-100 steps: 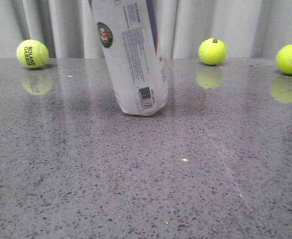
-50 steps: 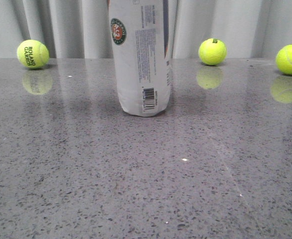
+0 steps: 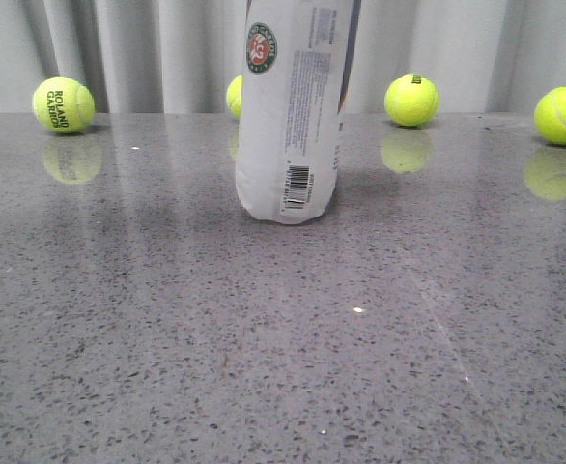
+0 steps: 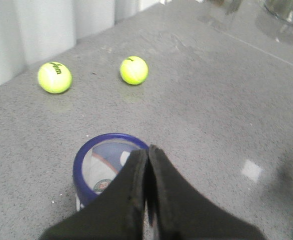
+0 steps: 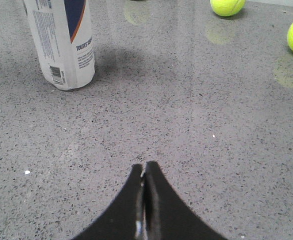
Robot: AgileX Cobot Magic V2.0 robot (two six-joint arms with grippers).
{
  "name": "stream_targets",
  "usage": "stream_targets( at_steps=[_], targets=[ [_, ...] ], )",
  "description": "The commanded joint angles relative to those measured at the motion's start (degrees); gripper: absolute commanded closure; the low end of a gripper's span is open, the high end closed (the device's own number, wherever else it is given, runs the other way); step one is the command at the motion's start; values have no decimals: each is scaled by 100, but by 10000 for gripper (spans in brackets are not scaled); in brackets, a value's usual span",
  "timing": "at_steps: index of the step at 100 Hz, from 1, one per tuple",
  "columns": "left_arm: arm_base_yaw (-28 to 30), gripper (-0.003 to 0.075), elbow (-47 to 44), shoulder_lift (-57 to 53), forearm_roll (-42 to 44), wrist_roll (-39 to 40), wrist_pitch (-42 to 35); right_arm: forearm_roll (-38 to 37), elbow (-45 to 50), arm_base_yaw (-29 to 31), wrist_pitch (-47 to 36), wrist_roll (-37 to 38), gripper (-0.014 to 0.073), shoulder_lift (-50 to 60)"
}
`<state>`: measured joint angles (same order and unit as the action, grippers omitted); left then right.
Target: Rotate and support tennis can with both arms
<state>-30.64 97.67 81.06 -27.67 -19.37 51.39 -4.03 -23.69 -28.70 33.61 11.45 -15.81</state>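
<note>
Here the tennis can (image 3: 293,106) stands nearly upright on the table (image 3: 283,348), having swung up from the leftward lean we saw a second ago; the rotation looks almost complete. Our left gripper (image 4: 147,155), fingers pressed together and holding nothing, hangs directly above the can's navy rim. Our right gripper (image 5: 144,172), likewise clenched and empty, sits well apart from the can, which stands beyond its fingertips.
</note>
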Motion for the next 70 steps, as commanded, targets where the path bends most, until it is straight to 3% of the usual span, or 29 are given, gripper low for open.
stream_targets(
  at_steps=[1, 33, 70],
  targets=[
    [-51, 740, -555, -567, -235, 8, -973, -95, -139, 50, -457, -22, 661, -46],
    [-51, 740, -3099, -2066, -212, 8, -3079, -95, -139, 50, -457, -22, 661, -46],
    [-51, 740, -4827, -3213, -141, -2, -3942, -95, -139, 50, -457, -22, 661, -46]
  ],
)
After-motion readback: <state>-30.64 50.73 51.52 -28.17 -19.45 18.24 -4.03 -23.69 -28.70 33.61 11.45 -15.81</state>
